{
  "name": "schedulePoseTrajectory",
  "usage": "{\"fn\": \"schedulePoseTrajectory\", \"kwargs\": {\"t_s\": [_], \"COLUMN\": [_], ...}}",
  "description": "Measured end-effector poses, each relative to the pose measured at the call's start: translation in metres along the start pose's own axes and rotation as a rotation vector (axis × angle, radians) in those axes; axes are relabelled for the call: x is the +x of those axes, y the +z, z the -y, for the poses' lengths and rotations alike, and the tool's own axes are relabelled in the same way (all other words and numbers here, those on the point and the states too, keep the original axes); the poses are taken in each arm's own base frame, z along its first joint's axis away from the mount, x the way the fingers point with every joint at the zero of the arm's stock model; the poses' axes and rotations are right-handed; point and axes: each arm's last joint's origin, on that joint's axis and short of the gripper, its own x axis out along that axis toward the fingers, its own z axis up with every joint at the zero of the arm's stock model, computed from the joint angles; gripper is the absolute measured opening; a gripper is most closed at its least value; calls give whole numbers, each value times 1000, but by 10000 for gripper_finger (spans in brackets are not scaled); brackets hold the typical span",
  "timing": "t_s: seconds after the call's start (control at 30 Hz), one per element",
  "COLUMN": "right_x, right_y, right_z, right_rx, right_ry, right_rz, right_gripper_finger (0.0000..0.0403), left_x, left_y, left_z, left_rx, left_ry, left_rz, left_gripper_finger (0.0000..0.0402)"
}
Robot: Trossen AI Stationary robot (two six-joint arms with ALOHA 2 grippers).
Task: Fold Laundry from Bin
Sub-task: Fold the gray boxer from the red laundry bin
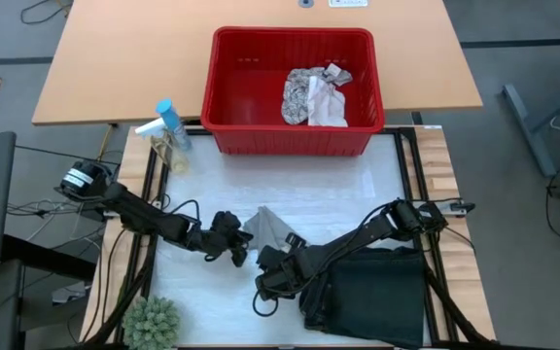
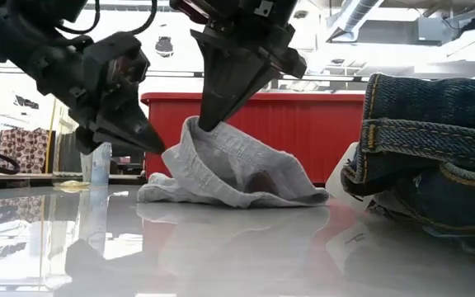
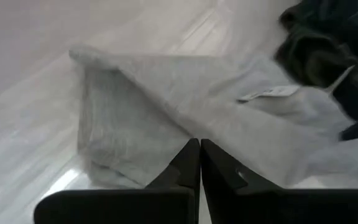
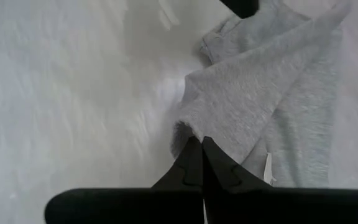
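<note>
Both hands, left hand point(image 2: 151, 140) and right hand point(image 2: 209, 124), are shut, only the right pinching the grey cloth point(image 2: 229, 173). Lift its edge over slowly, keeping it flat on the desk point(image 2: 221, 247).

In the high view, the right arm point(image 1: 358, 238) covers part of the dark garment point(image 1: 377, 292), whose lower edge runs off the picture; the plant point(image 1: 152, 323) is likewise cut off. In the low view, denim point(image 2: 435, 157) is cropped at the right edge and hides part of the bin point(image 2: 303, 124). The right pincer point(image 4: 201, 144) pinches the grey cloth point(image 4: 260, 106).
</note>
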Motion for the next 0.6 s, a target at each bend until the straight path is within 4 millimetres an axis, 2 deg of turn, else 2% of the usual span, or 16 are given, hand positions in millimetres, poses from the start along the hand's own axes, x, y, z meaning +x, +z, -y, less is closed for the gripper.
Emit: {"fn": "schedulePoseTrajectory", "kwargs": {"t_s": [0.1, 0.4, 0.6], "right_x": [0, 0, -11], "right_y": [0, 1, 1], "right_z": [0, 0, 15], "right_rx": [-1, 15, 105], "right_ry": [1, 38, -38], "right_rz": [1, -26, -101], "right_gripper_finger": [14, 14, 14], "left_x": [9, 32, 33], "left_y": [-10, -30, -36], "left_z": [-4, -8, -13], "left_rx": [6, -16, -21], "left_ry": [50, 45, 92], "left_rz": [-18, -58, -117], "left_gripper_finger": [0, 0, 0]}}
